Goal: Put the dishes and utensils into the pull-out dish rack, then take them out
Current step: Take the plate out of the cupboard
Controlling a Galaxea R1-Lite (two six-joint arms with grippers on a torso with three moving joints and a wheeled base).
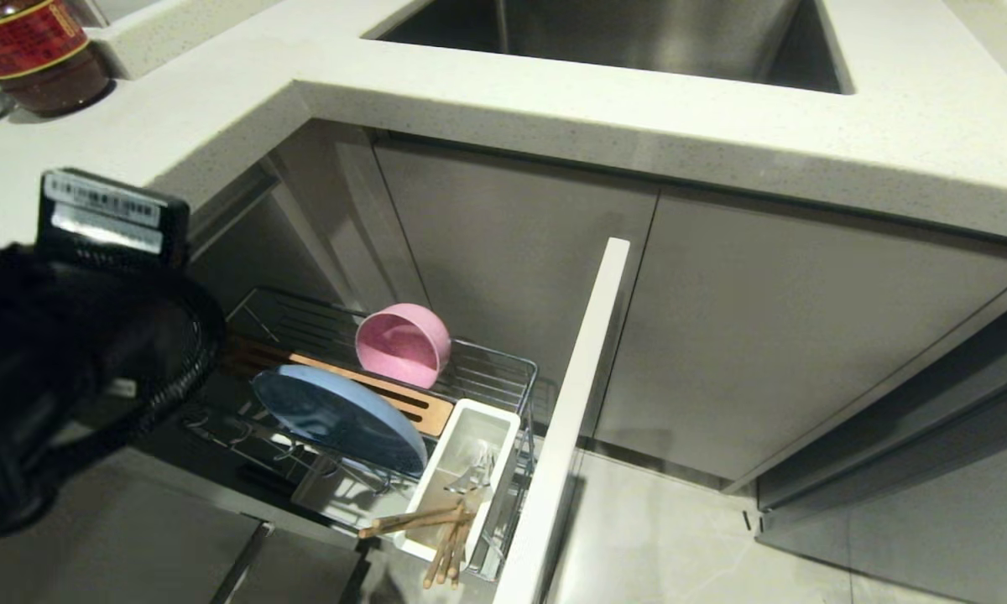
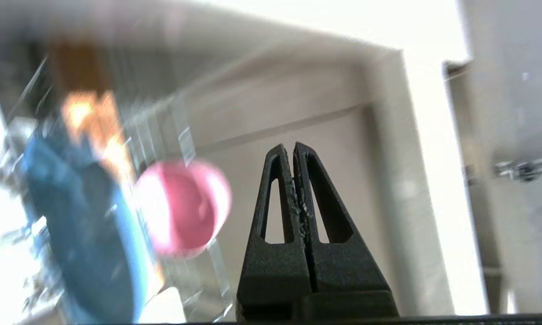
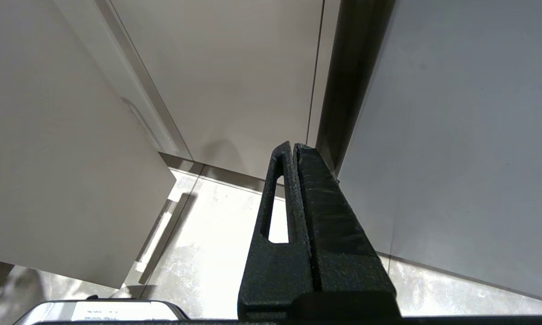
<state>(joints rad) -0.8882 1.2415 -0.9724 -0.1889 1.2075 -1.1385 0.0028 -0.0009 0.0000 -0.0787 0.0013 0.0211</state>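
Rack contents show whole only from the head camera: the pull-out dish rack (image 1: 503, 369) stands drawn out below the counter, with the light-blue plate (image 1: 340, 417) on edge among the pegs, the matte pink bowl (image 1: 403, 344) tipped on its side behind it, and the chopsticks (image 1: 436, 537) and fork (image 1: 470, 478) in the white utensil cup (image 1: 461, 470). The left wrist view, blurred, shows the left gripper (image 2: 293, 151) pressed shut and empty, near bowl and plate. The right gripper (image 3: 293, 149) hangs closed over the floor.
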